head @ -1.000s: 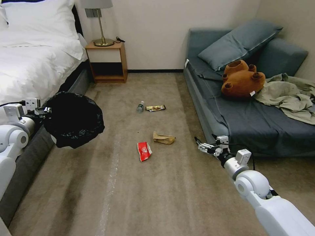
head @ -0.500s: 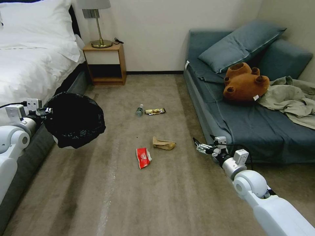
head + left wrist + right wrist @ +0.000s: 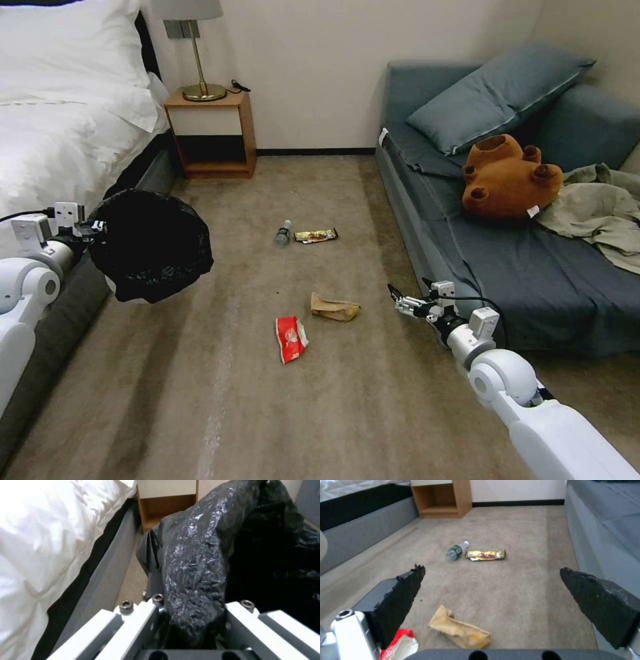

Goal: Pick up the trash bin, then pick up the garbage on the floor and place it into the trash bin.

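**Left gripper clamps the lined bin at the frame's left; right gripper spread above the carpet**

Head view: the left gripper [image 3: 90, 230] sits at the middle left of the frame, pinching the rim of the small round white plastic trash bin lined with a glossy black bag [image 3: 152, 245], which hangs clear of the beige carpet [image 3: 333, 400] beside the white-sheeted bed [image 3: 60, 133]. The right gripper [image 3: 399, 301] reaches in from the lower right, its fingers parted, near the front edge of the grey-blue sofa bed [image 3: 520, 267]. In the centre of the frame lie the red-and-white snack packet [image 3: 291, 337] and, just up and right of it, the crumpled brown paper bag [image 3: 334, 307]. Higher, near mid-frame, the small clear bottle with a green label [image 3: 283, 234] lies just beside the gold-brown snack bar wrapper [image 3: 316, 235]. A wooden nightstand [image 3: 210, 133] stands at the upper left

Left wrist view: the black bag's folded rim [image 3: 196, 580] runs between the two white fingers [image 3: 133, 627], which press on it from either side; the bed fills the left of the frame

Right wrist view: the two black fingertips [image 3: 405, 585] stand wide apart at left and right with nothing between them. The paper bag [image 3: 460, 630] lies low in the frame, the red packet [image 3: 400, 645] at the lower left corner, the bottle [image 3: 456, 551] and wrapper [image 3: 485, 555] side by side above centre
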Tool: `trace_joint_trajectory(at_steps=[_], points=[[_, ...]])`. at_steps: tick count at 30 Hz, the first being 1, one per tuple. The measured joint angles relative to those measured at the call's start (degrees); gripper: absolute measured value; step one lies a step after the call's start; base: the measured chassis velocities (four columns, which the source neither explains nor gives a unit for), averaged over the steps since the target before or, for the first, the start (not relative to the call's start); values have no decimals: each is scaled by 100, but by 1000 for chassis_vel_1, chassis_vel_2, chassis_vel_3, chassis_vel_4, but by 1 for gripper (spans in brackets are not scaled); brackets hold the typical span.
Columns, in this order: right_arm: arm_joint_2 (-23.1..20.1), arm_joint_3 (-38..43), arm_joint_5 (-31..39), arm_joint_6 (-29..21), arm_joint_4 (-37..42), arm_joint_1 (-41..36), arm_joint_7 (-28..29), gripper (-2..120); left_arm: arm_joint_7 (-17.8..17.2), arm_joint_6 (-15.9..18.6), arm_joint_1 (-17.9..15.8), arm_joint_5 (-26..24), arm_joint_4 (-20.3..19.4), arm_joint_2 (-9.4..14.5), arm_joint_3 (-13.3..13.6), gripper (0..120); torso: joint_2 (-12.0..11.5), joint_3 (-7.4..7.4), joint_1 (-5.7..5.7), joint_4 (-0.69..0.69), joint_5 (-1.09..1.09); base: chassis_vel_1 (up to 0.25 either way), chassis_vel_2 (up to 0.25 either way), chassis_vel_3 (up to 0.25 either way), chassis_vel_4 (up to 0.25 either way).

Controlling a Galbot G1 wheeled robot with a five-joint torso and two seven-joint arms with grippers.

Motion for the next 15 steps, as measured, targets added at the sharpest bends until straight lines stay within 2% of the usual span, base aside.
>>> trace_joint_trajectory(at_steps=[15], points=[[27,-198,-52,25,-217,172,-38,100,24,-17,-44,16,69,-7,17,5,0,0,0,0,0,-121,123,132,-126]])
